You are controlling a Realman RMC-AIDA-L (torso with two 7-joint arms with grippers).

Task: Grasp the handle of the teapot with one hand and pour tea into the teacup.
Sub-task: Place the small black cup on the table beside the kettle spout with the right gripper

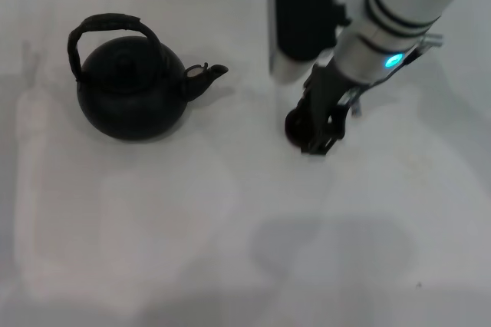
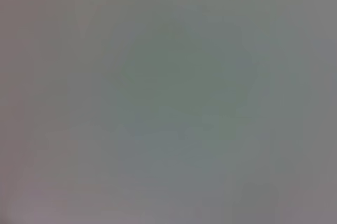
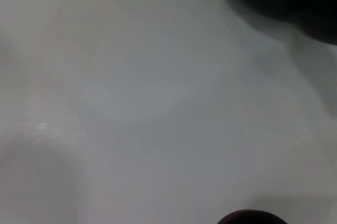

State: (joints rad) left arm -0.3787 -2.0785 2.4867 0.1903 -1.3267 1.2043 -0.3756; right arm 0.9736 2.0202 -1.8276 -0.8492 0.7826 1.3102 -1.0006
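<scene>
The teapot (image 1: 132, 95) stands upright on the white table at the left in the head view, lid on, with its short spout (image 1: 207, 75) pointing right. Its arched handle (image 1: 107, 26) rises free above the body, and nothing touches it. The teacup (image 1: 295, 124) is a small dark round shape on the table right of centre. My right gripper (image 1: 316, 140) comes down from the upper right and sits right against the cup, partly covering it. In the right wrist view a dark rounded rim, likely the teacup (image 3: 248, 217), shows at one edge. My left gripper is out of view.
A white table (image 1: 230, 250) fills the head view. A bare gap lies between the spout and the cup. The right arm's white and black forearm (image 1: 399, 12) crosses the upper right. The left wrist view shows only a blank grey surface.
</scene>
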